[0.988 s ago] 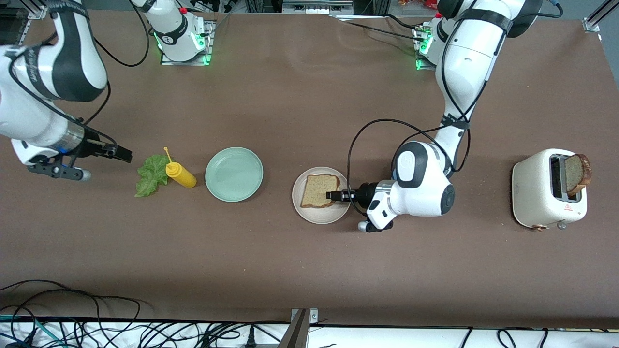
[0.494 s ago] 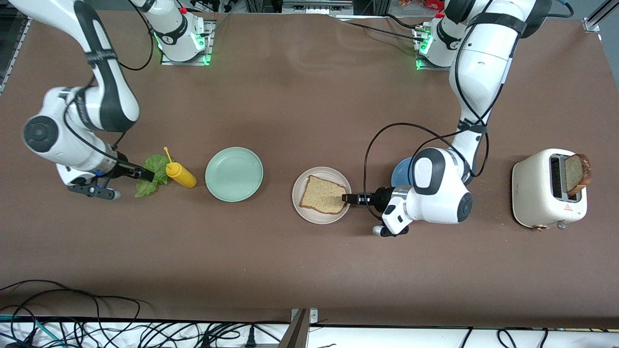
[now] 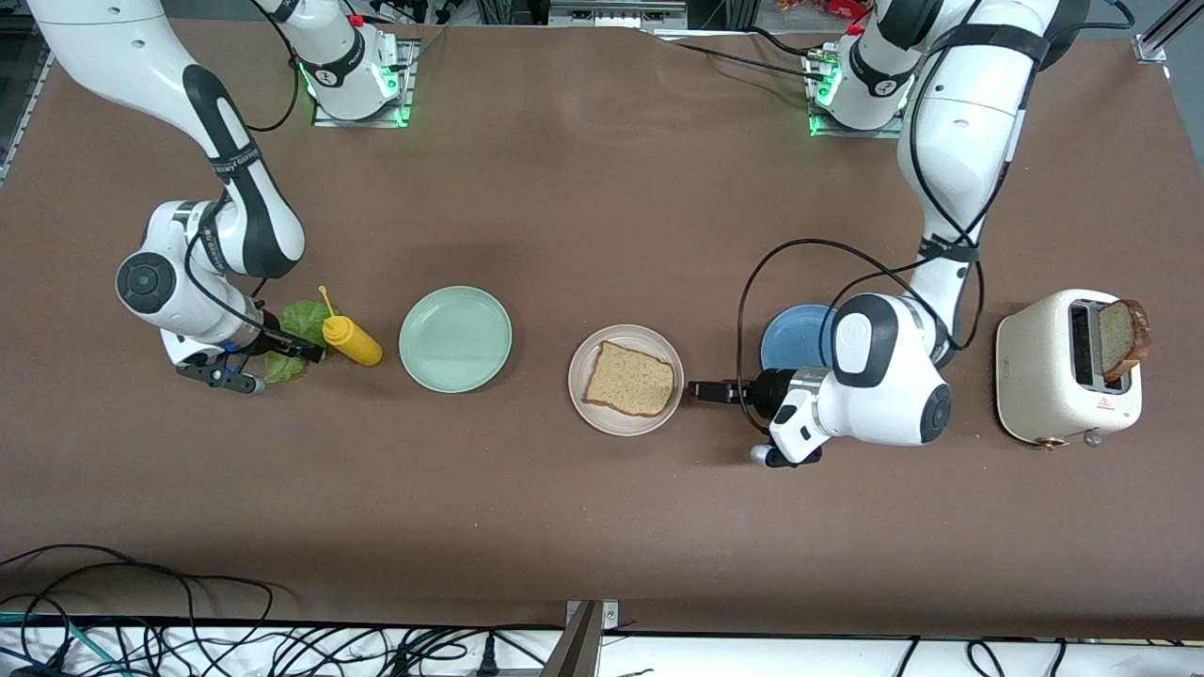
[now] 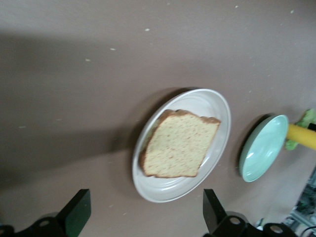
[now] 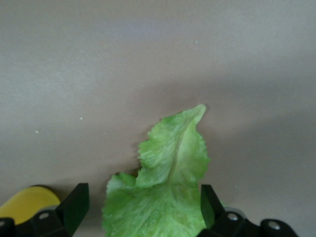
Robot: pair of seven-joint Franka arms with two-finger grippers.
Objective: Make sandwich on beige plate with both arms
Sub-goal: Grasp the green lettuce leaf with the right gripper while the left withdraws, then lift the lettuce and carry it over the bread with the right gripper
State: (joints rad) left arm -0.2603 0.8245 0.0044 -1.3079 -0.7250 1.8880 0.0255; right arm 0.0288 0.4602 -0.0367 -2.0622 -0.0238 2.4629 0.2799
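Brown surface (image 3: 583, 216) carries the beige plate (image 3: 585, 406) near its middle, one bread slice (image 3: 629, 379) lying on it. Left end effector (image 3: 701, 389) sits just beside the plate, fingers wide and empty. Right end effector (image 3: 303, 353) straddles the lettuce leaf (image 5: 168, 197) near the right arm's edge, fingers wide.

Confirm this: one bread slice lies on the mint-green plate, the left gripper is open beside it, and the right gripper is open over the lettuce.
Wrong plate. The bread slice lies on the beige plate; the mint-green plate holds nothing, as the front view shows. The left gripper is open beside the beige plate, and the right gripper is open over the lettuce.
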